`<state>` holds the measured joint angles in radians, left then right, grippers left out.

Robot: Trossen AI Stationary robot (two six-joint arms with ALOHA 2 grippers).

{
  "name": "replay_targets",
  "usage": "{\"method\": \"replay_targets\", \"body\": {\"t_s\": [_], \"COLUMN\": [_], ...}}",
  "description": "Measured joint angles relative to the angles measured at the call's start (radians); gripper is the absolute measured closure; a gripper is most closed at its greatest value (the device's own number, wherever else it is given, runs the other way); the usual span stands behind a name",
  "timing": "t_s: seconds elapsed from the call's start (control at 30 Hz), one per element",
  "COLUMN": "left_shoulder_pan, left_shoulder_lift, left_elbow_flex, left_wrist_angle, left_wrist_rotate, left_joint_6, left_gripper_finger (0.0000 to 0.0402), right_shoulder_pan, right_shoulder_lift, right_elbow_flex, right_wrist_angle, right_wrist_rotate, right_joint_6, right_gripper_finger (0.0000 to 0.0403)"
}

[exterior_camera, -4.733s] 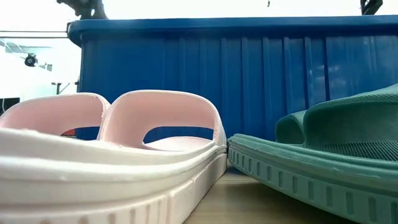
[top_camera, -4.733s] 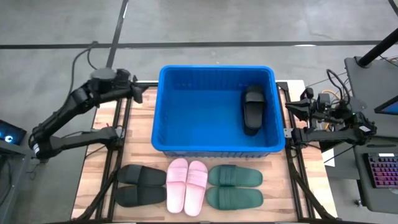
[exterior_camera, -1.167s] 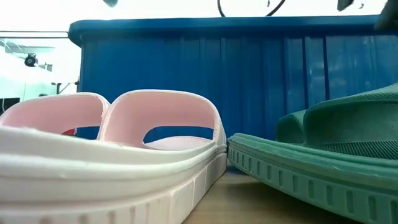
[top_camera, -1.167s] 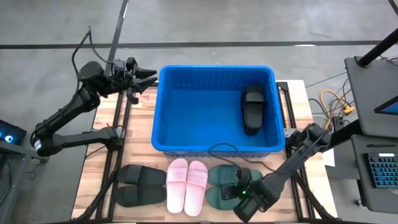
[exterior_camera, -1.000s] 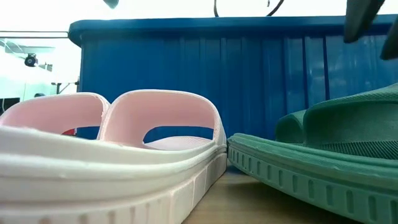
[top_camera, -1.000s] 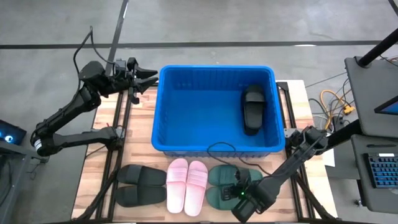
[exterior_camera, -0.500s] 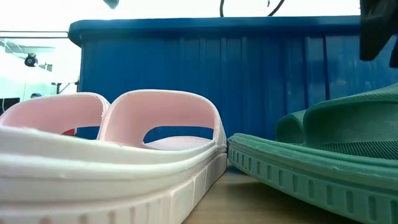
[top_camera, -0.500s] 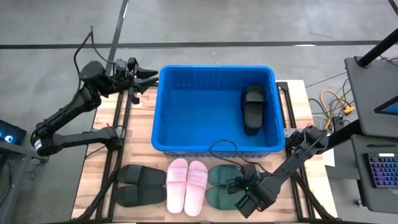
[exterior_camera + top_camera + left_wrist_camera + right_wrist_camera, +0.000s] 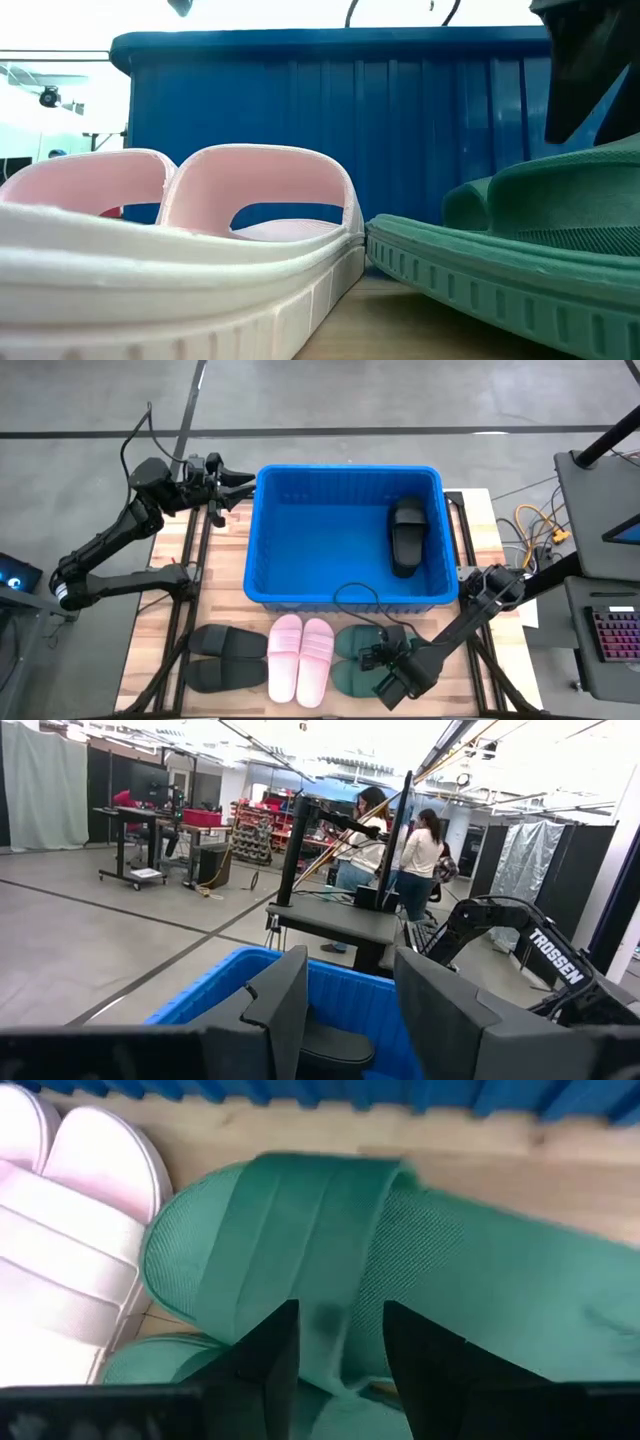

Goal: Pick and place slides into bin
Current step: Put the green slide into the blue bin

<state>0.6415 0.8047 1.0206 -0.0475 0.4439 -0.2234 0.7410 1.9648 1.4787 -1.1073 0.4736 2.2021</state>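
Fingers of the right gripper (image 9: 378,658) stood apart and empty, poised low over the green slides (image 9: 377,660), one dark finger (image 9: 262,1352) to each side of the nearer sandal's strap but closed on nothing. Biggest thing on the table (image 9: 160,622) was the blue bin (image 9: 320,596), sitting toward the far edge with one black slide (image 9: 407,536) already lying inside, against its right wall. Along the near edge, in front of the bin, the rest lined up in a row: a black pair (image 9: 226,658) on the left, the pink pair (image 9: 300,659) in the middle, the green pair on the right, just beside the pink. Over at the far left corner, outside the bin, the left gripper (image 9: 240,482) hung in the air, its fingers (image 9: 283,1002) also parted and holding nothing. Beyond the table, two people (image 9: 400,855) stood in the room.
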Motion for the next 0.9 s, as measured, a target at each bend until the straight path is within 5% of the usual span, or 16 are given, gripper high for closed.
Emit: {"method": "replay_targets", "body": {"t_s": [0.27,0.63,0.9], "left_shoulder_pan": [0.000,0.000,0.000], "left_shoulder_lift": [0.000,0.000,0.000], "left_elbow_flex": [0.000,0.000,-0.013], "left_wrist_angle": [0.000,0.000,-0.001], "left_wrist_rotate": [0.000,-0.002,-0.003], "left_joint_6": [0.000,0.003,0.003], "left_gripper_finger": [0.0265,0.0265,0.0265], "right_shoulder_pan": [-0.009,-0.010,-0.012], "right_shoulder_lift": [0.000,-0.012,-0.056], "right_elbow_flex": [-0.104,-0.085,-0.041], "right_wrist_angle": [0.245,0.259,0.215], "right_wrist_rotate": [0.036,0.045,0.116], "right_joint_6": [-0.009,-0.049,-0.082], "right_gripper_finger": [0.0271,0.0383,0.0390]}}
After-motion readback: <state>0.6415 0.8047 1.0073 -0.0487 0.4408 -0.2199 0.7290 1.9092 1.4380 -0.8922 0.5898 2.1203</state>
